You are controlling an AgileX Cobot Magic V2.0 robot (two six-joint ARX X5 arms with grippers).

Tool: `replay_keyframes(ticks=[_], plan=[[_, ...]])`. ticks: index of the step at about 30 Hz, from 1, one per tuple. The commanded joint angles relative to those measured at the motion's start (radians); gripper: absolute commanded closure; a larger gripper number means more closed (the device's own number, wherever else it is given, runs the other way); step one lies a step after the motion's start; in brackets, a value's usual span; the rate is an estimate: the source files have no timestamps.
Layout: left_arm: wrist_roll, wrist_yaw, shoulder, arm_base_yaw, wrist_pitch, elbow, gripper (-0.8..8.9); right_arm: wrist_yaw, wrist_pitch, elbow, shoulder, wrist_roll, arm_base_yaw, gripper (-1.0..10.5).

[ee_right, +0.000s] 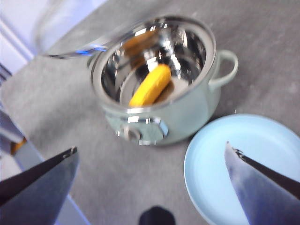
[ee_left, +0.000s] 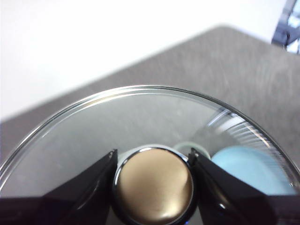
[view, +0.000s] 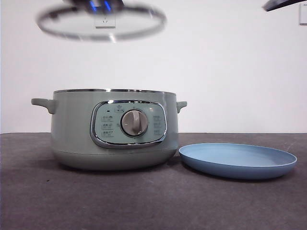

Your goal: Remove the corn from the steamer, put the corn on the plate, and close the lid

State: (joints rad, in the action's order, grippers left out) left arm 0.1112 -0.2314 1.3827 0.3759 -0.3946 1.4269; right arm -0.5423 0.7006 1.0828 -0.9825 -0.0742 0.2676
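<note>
The pale-green steamer [view: 115, 132] stands open on the table; the right wrist view shows it from above [ee_right: 187, 103]. The yellow-orange corn [ee_right: 151, 86] lies inside its shiny bowl. My left gripper [ee_left: 153, 161] is shut on the knob [ee_left: 154, 187] of the glass lid [view: 100, 21] and holds it high above the steamer's left side. The light-blue plate [view: 237, 160] sits to the right of the steamer, bare; it also shows in the right wrist view [ee_right: 220, 159]. My right gripper [ee_right: 150, 154] is open, high above the table in front of the steamer and plate.
The dark grey table [view: 153, 206] ends at a white wall behind. A black arm tip [view: 283, 4] shows at the top right corner of the front view.
</note>
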Motion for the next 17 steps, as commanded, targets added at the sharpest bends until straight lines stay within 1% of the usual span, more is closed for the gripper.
replay_keyframes(ticks=[1,4,5,8,12,17], plan=[[-0.002,-0.005,-0.107,-0.026,-0.013,0.023,8.22,0.0,-0.078,0.003,-0.039,0.086,0.019,2.9],[-0.002,-0.006,-0.195,-0.05,-0.079,0.023,8.22,0.014,-0.164,0.003,-0.094,0.142,0.056,2.9],[-0.001,-0.006,-0.225,-0.058,-0.106,0.023,8.22,0.034,-0.198,0.003,-0.117,0.162,0.076,2.9],[0.018,-0.005,-0.312,-0.076,-0.195,0.023,8.22,0.094,-0.278,0.011,-0.196,0.189,0.145,2.9],[0.024,-0.003,-0.404,-0.082,-0.303,0.023,8.22,0.169,-0.296,0.085,-0.33,0.205,0.23,2.9],[0.024,-0.002,-0.488,-0.082,-0.377,0.023,8.22,0.248,-0.27,0.271,-0.536,0.208,0.324,2.9]])
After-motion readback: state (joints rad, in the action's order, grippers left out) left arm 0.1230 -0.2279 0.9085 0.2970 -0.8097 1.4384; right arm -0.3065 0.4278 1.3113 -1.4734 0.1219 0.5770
